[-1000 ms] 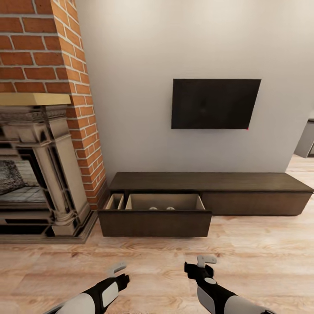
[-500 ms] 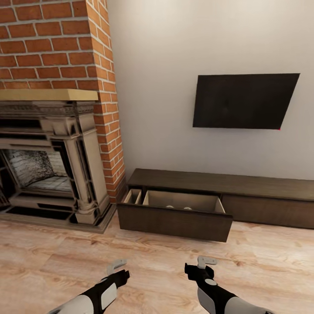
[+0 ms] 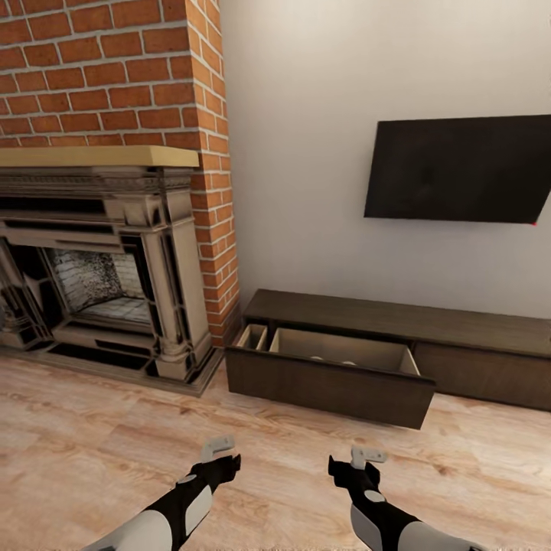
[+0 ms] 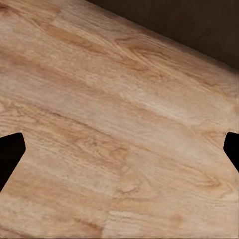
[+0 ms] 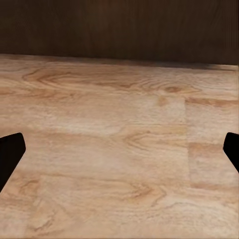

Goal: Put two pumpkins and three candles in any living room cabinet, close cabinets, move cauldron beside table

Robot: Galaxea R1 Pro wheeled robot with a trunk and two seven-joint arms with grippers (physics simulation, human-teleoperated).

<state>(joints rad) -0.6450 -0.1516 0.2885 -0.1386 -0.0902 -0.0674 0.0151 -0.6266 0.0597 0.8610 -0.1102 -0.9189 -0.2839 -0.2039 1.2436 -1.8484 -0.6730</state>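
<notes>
At 12 o'clock the cabinet point(image 3: 398, 321) has a drawer point(image 3: 330, 385) pulled out — left gripper point(image 3: 218, 451) and right gripper point(image 3: 366, 461) both spread, empty.

Near floor: bare wooden floor point(image 3: 99, 451) spreads between the left gripper point(image 3: 220, 453), the right gripper point(image 3: 363, 461) and the cabinet point(image 3: 398, 325); nothing lies on it.
Drawer: the open drawer point(image 3: 330, 386) juts toward the near side, its front standing in the way; the way in is from above.
Far left: fireplace point(image 3: 107, 260) and brick column point(image 3: 207, 153) block that side.
Right: the closed front of the cabinet leaves more floor.
</notes>
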